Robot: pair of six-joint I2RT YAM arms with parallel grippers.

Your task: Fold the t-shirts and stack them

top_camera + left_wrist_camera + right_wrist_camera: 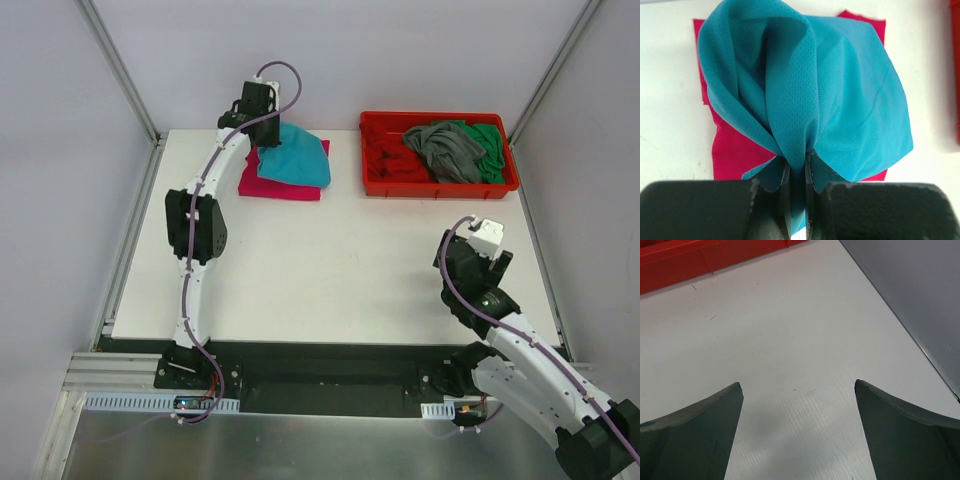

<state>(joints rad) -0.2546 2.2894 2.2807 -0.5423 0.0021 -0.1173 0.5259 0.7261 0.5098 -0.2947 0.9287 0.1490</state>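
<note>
Left gripper [797,172] is clamping a teal shirt [850,100], which is billowing toward 4 o'clock and hiding most of a pink shirt [732,155]. Right gripper [797,385] is hovering, spread wide, at the table's [790,320] 3 o'clock.

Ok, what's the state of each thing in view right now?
Teal t-shirt: bunched, lifted at one edge.
Magenta t-shirt: folded flat on table, under the teal.
Grey t-shirt: crumpled in red tray.
Green t-shirt: crumpled in the tray.
Left end effector: shut on teal t-shirt.
Right end effector: open, empty.
</note>
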